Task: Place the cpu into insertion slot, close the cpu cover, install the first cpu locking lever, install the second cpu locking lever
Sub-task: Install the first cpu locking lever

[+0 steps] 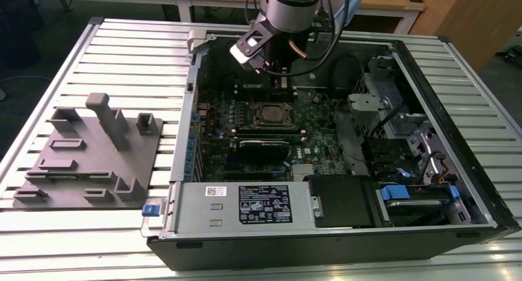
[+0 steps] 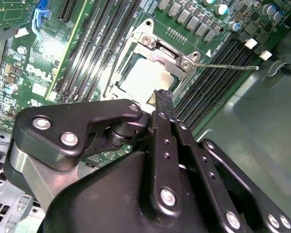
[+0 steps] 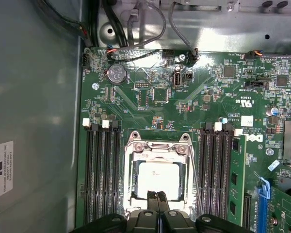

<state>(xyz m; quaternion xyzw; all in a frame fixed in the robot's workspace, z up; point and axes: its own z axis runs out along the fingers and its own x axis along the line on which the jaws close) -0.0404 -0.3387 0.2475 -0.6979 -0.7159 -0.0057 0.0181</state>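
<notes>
We see the cpu (image 3: 157,177) lying flat in the insertion slot (image 1: 259,116) on the green motherboard (image 3: 199,104). Its metal top faces up and its edges run square with the long black memory slots (image 3: 102,170) on either side. The cpu cover (image 3: 157,144) lies down around it, and the chip shows through its window. A thin wire lever (image 2: 228,67) points away from the socket's corner, its long axis slanting over the neighbouring memory slots.

The tool (image 3: 157,195) hangs at the edge of the cover, its fingers clenched together and grasping nothing. We cannot tell whether it touches the frame.

In the exterior view the arm (image 1: 290,6) stands over the far half of the open computer case (image 1: 244,253). The case lies on the slatted bench (image 1: 122,49), with a grey fixture block (image 1: 90,165) beside it on the exterior view's left.
</notes>
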